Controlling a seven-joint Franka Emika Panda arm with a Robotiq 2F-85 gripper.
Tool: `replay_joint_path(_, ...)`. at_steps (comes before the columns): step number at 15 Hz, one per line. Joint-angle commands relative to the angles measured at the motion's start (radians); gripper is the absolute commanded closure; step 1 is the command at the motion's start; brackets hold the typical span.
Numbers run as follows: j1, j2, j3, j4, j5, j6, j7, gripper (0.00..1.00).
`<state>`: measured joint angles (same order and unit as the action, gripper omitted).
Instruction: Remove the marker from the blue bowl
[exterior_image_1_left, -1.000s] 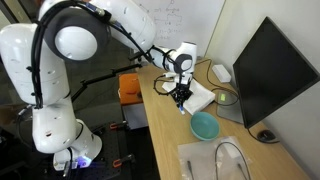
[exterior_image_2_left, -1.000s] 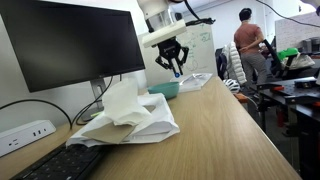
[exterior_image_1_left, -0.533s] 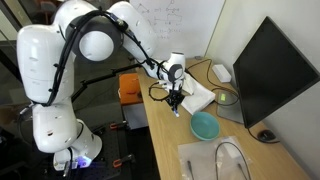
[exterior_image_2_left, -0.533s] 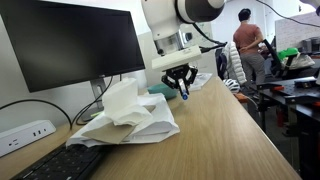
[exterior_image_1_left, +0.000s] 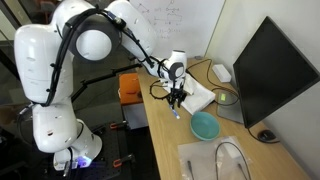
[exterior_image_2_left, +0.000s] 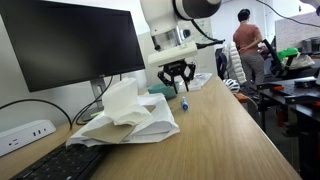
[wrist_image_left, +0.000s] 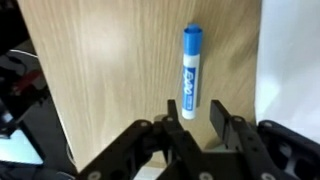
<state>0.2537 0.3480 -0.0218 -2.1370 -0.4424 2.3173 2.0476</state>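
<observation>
My gripper (wrist_image_left: 191, 108) hung with jaws released over the marker (wrist_image_left: 191, 68), which lay flat on the table (wrist_image_left: 110, 60) outside the blue bowl (exterior_image_1_left: 205, 126), so I judged that only lifting clear remained.

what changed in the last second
The end effector lowered the short blue-capped marker onto the wooden table near the light blue round bowl and let go; its jaws now stand open above it. Bowl, monitor and papers stayed put.

marker (wrist_image_left: 192, 72) on desk (wrist_image_left: 110, 70), outside bowl (exterior_image_1_left: 205, 126)
</observation>
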Motion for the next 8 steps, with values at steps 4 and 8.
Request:
replay_joint_path(4, -0.070, -0.233, 0.027, 0.005, 0.188, -0.138, -0.201, 0.04)
replay_joint_path(8, -0.118, -0.296, 0.032, 0.053, 0.189, -0.238, -0.273, 0.00)
